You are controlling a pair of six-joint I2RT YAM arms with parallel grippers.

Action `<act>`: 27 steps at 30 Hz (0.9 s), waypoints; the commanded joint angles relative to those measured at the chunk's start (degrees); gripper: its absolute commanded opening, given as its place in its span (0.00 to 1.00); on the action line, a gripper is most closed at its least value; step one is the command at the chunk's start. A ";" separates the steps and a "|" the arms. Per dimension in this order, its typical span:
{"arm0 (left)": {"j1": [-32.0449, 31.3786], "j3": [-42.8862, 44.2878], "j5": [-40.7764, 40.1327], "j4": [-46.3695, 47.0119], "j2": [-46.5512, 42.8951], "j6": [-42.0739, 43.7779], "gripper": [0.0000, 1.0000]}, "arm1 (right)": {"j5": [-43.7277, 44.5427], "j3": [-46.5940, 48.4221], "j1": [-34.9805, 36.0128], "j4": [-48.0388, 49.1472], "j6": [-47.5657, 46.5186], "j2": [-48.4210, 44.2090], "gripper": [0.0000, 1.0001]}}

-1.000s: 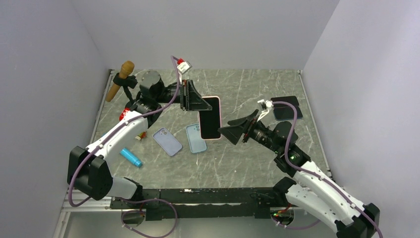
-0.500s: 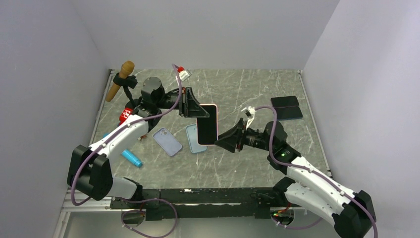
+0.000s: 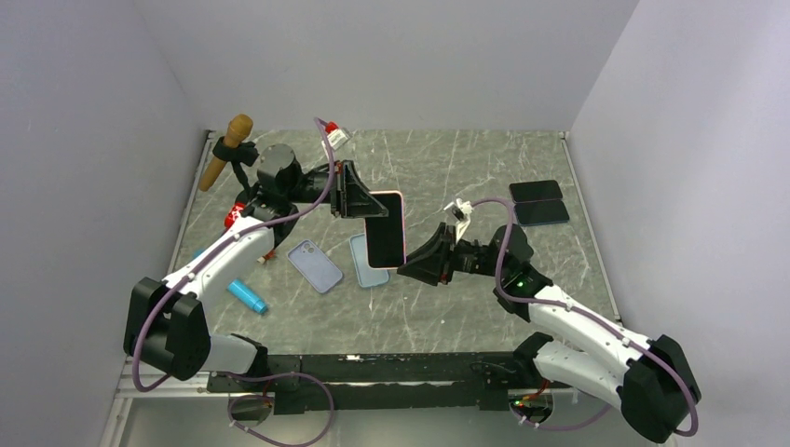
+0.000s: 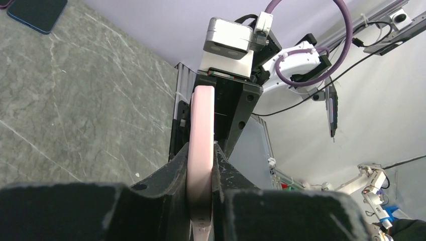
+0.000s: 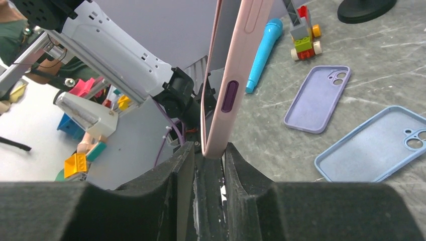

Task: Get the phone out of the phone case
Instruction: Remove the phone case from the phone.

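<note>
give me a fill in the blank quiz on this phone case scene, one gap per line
The left gripper is shut on a phone in a ___ case.
On the table lie ___ empty phone cases: a lilac case and a light blue case.
The blue toy microphone lies nearest the ___ arm's base.
The two dark phones lie near the table's far ___ corner.
Missing words: pink; two; left; right
</note>
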 commanded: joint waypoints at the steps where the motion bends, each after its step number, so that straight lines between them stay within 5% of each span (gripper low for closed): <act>1: 0.15 0.05 0.86 5.71 -2.14 -1.30 0.00 | -2.81 1.17 0.15 7.55 0.86 1.81 0.30; 4: 0.15 -0.16 1.15 6.86 -2.16 -2.10 0.00 | -3.11 1.14 0.20 10.15 1.83 2.95 0.26; 8: 0.08 -0.89 1.75 10.53 -2.00 -4.54 0.00 | -4.31 1.08 0.25 11.76 0.69 4.62 0.00; 13: -1.37 -1.38 2.96 15.82 0.03 -10.39 0.00 | -6.35 0.50 0.18 11.31 -8.06 6.50 0.00; 18: -3.10 -4.89 4.62 27.95 -0.79 -25.99 0.00 | -8.62 5.63 2.41 2.03 -20.13 5.46 0.00; 24: -5.73 -2.53 4.16 1.09 -5.65 -13.56 0.00 | -11.70 12.87 3.21 -8.16 -30.40 5.73 0.00; 27: -6.42 -1.57 3.20 -3.12 -5.73 -12.69 0.00 | -13.30 14.54 3.60 -6.51 -30.44 5.89 0.00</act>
